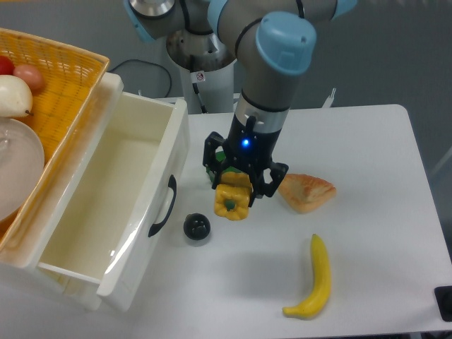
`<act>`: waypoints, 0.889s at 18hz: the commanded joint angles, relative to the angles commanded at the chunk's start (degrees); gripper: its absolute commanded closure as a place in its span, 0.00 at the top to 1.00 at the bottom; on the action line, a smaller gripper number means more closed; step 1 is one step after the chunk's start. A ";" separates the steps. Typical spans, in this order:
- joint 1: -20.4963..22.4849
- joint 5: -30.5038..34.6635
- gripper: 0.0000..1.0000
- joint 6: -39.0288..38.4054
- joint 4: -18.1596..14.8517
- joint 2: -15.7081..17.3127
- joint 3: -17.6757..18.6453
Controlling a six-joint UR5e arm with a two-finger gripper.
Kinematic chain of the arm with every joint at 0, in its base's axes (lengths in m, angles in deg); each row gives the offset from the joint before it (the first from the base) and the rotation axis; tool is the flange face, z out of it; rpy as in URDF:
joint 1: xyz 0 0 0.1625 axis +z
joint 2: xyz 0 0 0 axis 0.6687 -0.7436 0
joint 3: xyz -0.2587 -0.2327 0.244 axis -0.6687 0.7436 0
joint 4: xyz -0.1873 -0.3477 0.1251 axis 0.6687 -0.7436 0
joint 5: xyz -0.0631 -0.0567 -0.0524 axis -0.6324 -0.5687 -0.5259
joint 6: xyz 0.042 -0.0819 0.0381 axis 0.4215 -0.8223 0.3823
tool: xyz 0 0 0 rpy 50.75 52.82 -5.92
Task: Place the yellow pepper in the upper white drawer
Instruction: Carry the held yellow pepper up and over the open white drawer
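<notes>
We held the pepper (pixel 232 200) clamped in our gripper (pixel 234 189), well above the surface (pixel 367 155), beside the open drawer (pixel 106 212), ready to carry it over the drawer's front wall.

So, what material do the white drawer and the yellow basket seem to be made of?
The upper white drawer looks like glossy moulded plastic: smooth walls with bright highlights, and a black handle. The yellow basket appears woven, perhaps wicker or plastic strands; its crossing strips show clearly.
</notes>
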 joint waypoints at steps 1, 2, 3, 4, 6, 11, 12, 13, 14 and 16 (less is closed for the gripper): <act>0.00 -1.58 0.32 -2.64 0.00 0.26 0.00; 0.00 -2.56 0.32 -4.66 0.00 0.96 0.00; 0.00 -2.91 0.32 -5.90 0.00 1.32 0.09; -0.09 -3.01 0.32 -6.26 -0.09 1.93 0.17; -0.79 -4.40 0.38 -7.31 -4.20 3.16 0.35; -2.28 -5.20 0.30 -7.50 -8.61 6.06 0.97; -2.46 -5.12 0.30 -7.50 -8.79 6.41 0.97; -2.72 -5.20 0.30 -7.50 -8.88 6.42 0.97; -3.51 -5.12 0.30 -7.58 -9.49 6.50 0.97; -4.83 -5.03 0.30 -7.59 -9.84 7.12 1.14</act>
